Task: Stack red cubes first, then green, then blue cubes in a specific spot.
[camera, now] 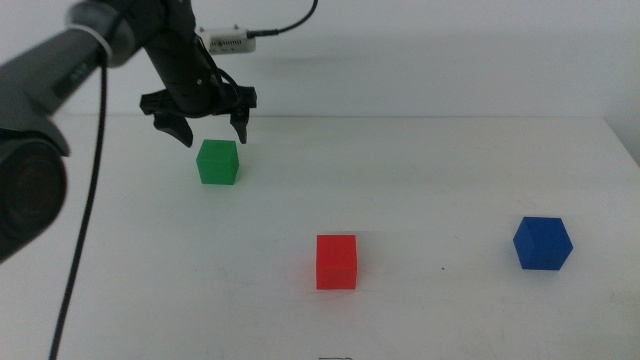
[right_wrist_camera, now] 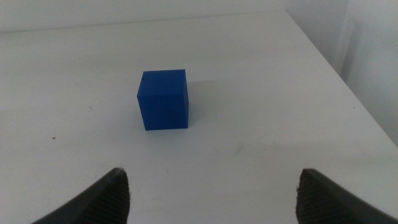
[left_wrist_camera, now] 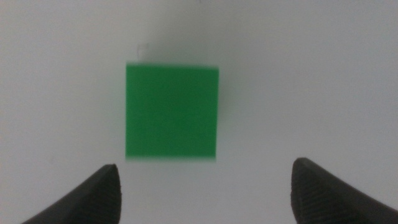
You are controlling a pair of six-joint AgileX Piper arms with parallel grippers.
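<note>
The green cube (camera: 217,162) sits on the white table at the back left. My left gripper (camera: 210,130) hangs open just above and behind it, jaws spread wide, not touching it. In the left wrist view the green cube (left_wrist_camera: 172,112) lies straight below, ahead of the open gripper (left_wrist_camera: 205,190). The red cube (camera: 336,261) stands alone at the front middle. The blue cube (camera: 542,243) stands at the right. The right arm is out of the middle view; its open gripper (right_wrist_camera: 211,196) faces the blue cube (right_wrist_camera: 163,99) from a short distance.
The white table (camera: 430,180) ends at a pale wall behind. Its right edge (right_wrist_camera: 348,87) runs well clear of the blue cube. The left arm's black cable (camera: 92,180) hangs down at the left.
</note>
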